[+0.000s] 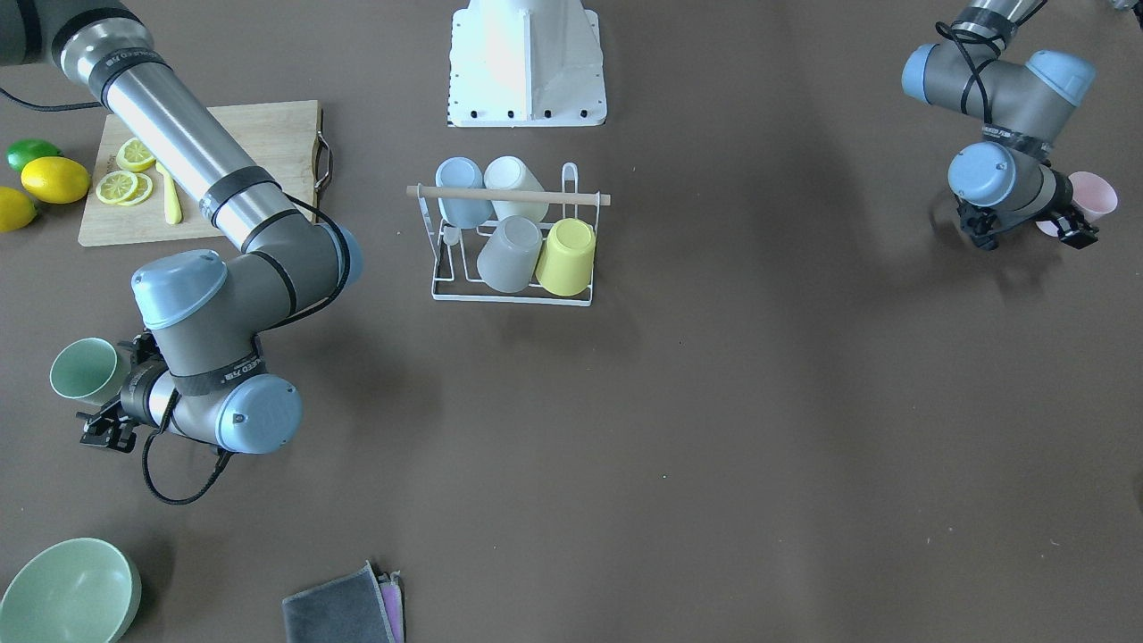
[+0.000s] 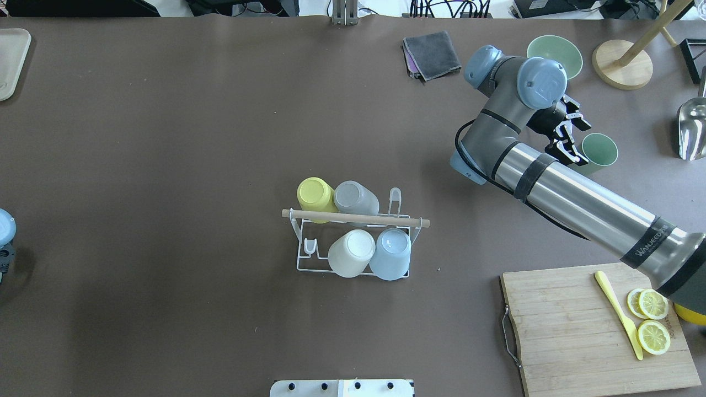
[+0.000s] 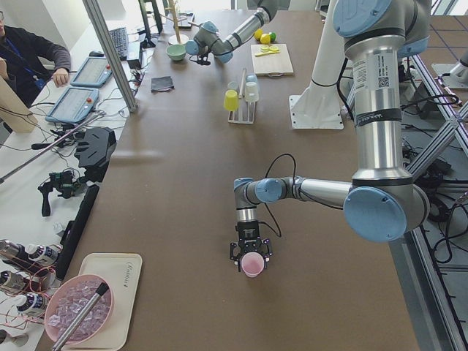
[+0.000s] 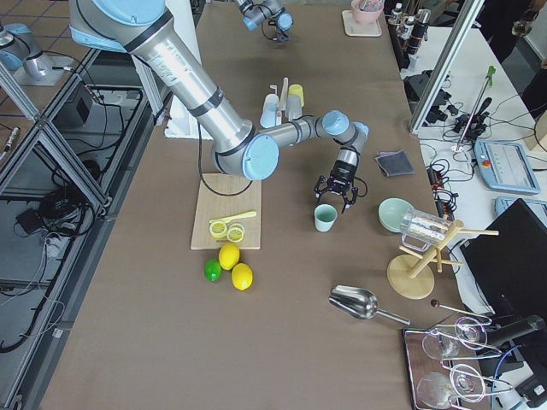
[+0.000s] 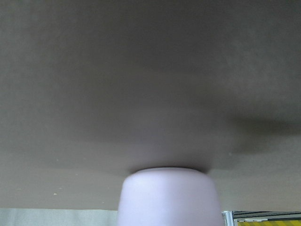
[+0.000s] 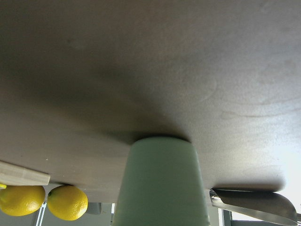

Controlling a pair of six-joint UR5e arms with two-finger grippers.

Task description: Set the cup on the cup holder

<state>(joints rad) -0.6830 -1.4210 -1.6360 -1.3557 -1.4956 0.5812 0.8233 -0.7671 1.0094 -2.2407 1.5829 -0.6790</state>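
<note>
The cup holder [image 1: 513,296] is a white wire rack with a wooden dowel [image 2: 353,219], standing mid-table. Blue, white, grey and yellow cups hang on it. A green cup [image 2: 600,150] stands upright on the table and fills the bottom of the right wrist view [image 6: 162,188]. My right gripper [image 2: 571,135] is open and tilted toward this cup, just beside and above it. A pink cup [image 1: 1097,195] stands at the other end of the table and shows in the left wrist view [image 5: 169,197]. My left gripper [image 3: 253,257] is open, with its fingers straddling the pink cup from the side.
A wooden cutting board [image 2: 562,331] holds lemon slices and a yellow knife. Whole lemons and a lime [image 1: 54,179] lie beside it. A green bowl [image 2: 554,52], a grey cloth [image 2: 432,52], a wooden stand [image 2: 623,63] and a metal scoop [image 2: 692,127] sit near the right arm.
</note>
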